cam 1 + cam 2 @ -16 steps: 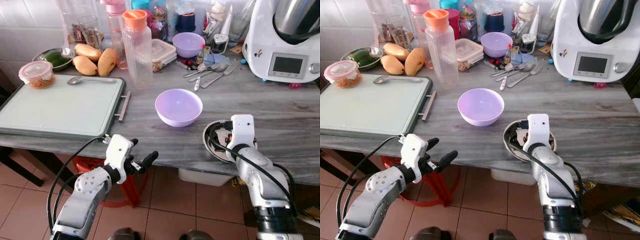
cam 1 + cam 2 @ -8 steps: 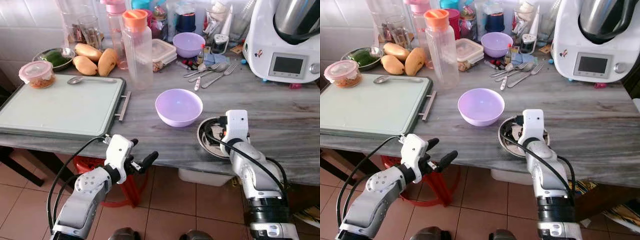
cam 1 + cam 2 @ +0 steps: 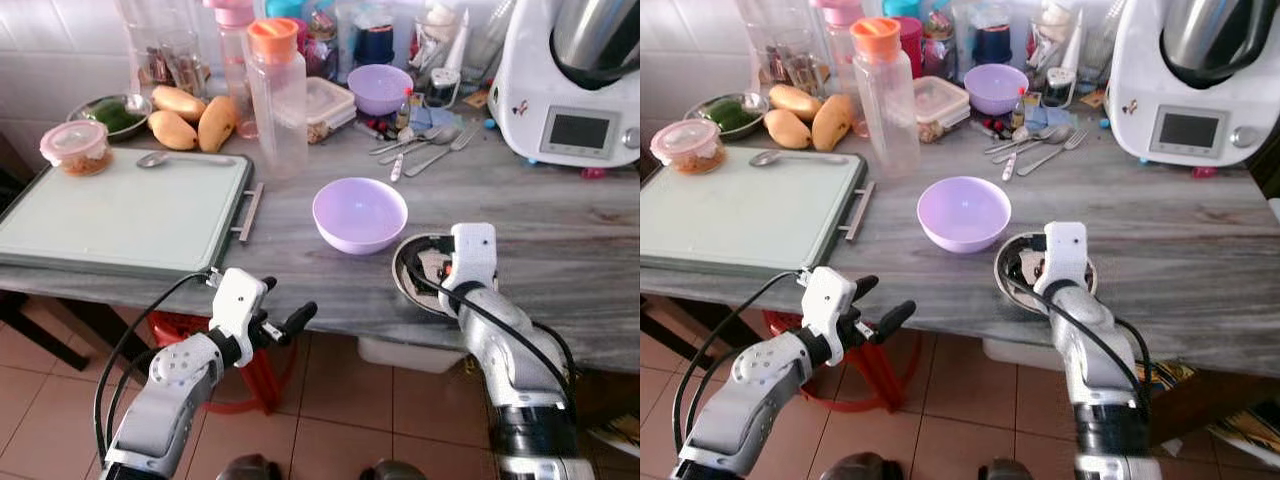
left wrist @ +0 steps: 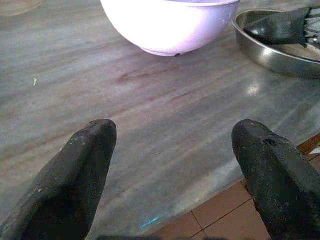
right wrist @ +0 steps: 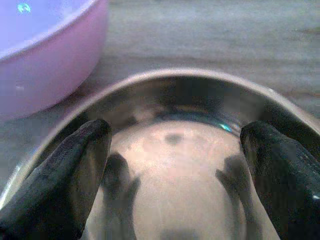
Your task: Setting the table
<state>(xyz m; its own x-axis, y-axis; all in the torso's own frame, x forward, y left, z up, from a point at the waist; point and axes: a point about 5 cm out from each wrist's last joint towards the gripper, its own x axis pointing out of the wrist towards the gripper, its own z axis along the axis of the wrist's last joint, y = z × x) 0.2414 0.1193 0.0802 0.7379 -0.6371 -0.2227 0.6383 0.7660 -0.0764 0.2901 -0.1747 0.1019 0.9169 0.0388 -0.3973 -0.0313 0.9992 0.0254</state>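
Steel bowl [image 3: 1012, 283]: near the bench's front edge, just beside the lilac bowl [image 3: 962, 212], likely being slid into a place setting.
Right gripper [image 5: 175, 150]: fingers spread wide inside the steel bowl, reaching down into it.
Left gripper [image 3: 282, 318]: spread, empty, at the bench's front edge.

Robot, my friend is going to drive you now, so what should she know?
Right gripper: open, fingers inside the steel bowl, at the table's near edge.
Left gripper: open, holding nothing, hovering off the table's front edge.
Purple bowl sits just left of the steel bowl, the two close together.
Spoons and forks lie farther back, unplaced.
Done: both bowls are out. Left: release the steel bowl, fetch cutlery.
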